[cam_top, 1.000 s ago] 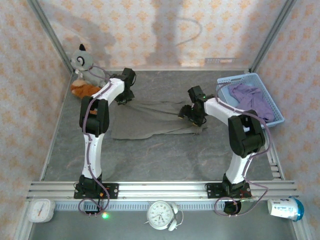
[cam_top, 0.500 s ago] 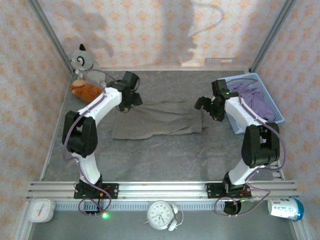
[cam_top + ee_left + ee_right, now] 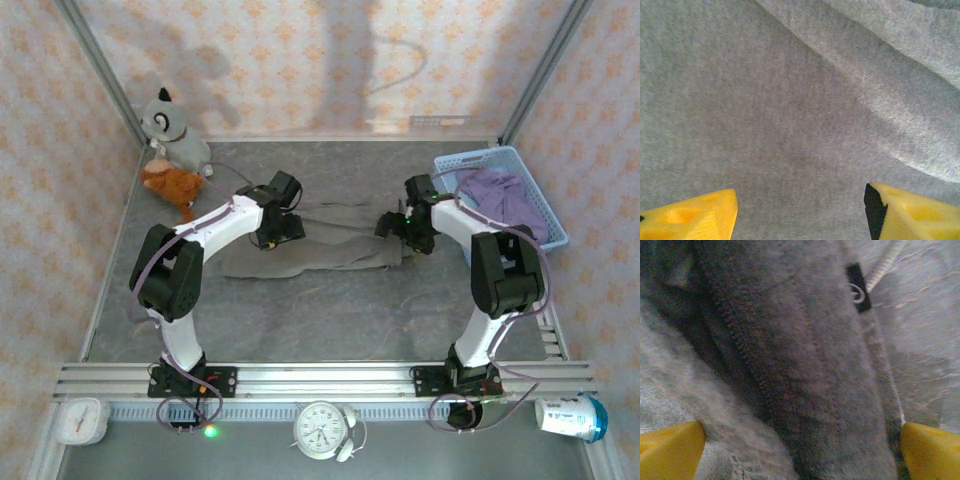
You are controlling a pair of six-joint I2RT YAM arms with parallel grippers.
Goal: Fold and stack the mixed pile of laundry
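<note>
grippers have both drawn inward since half a second ago. left gripper (image 3: pixel 283 228) hovers over the taupe garment (image 3: pixel 330 248) spread on the table (image 3: pixel 330 310), fingers apart. right gripper (image 3: pixel 398 228) straddles a thick fold at its right end, fingers spread. lavender garment (image 3: pixel 500 195) lies in the basket (image 3: pixel 543 195).

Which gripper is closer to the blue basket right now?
Right. The right gripper is over the end of the taupe garment nearest the basket; the left gripper is over its farther half.
</note>
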